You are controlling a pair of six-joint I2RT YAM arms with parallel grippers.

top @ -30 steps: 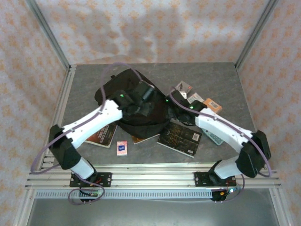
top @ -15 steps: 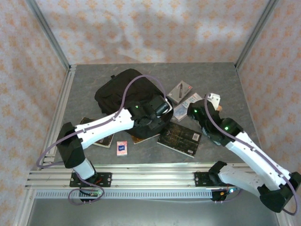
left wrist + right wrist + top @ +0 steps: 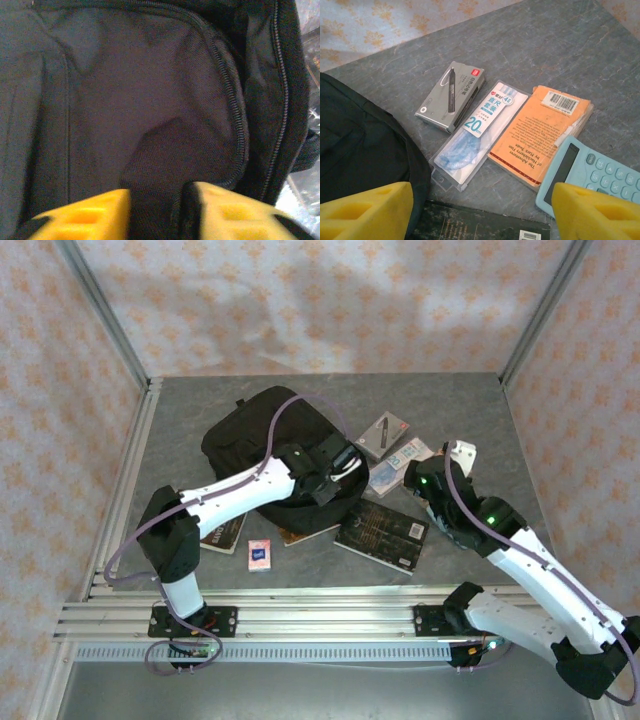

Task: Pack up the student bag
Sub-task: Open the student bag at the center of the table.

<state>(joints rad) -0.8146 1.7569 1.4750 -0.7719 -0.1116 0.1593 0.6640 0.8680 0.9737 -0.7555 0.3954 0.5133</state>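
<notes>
**A:** On the grey table [image 3: 480, 405], inside walls [image 3: 330, 300] papered with orange motifs, the student bag [image 3: 250, 435] lies left of centre, with books and stationery around its near and right sides.

**B:** What has changed since a second ago?

**A:** Both arms met over the bag then. The right gripper [image 3: 452, 455] has swung off to the stationery on the right. The left gripper [image 3: 335, 470] is still at the bag's right edge.

**B:** And the wrist cameras?

**A:** The left one shows yellow pads [image 3: 95, 215] closing on a fold of bag fabric beside a zipper [image 3: 235, 110]. The right one shows its jaws spread wide and empty above a pen box [image 3: 451, 96], a ruler pack [image 3: 477, 132], an orange book [image 3: 540, 132] and a calculator [image 3: 590, 175]. Their labels are blurred in the top view.
</notes>
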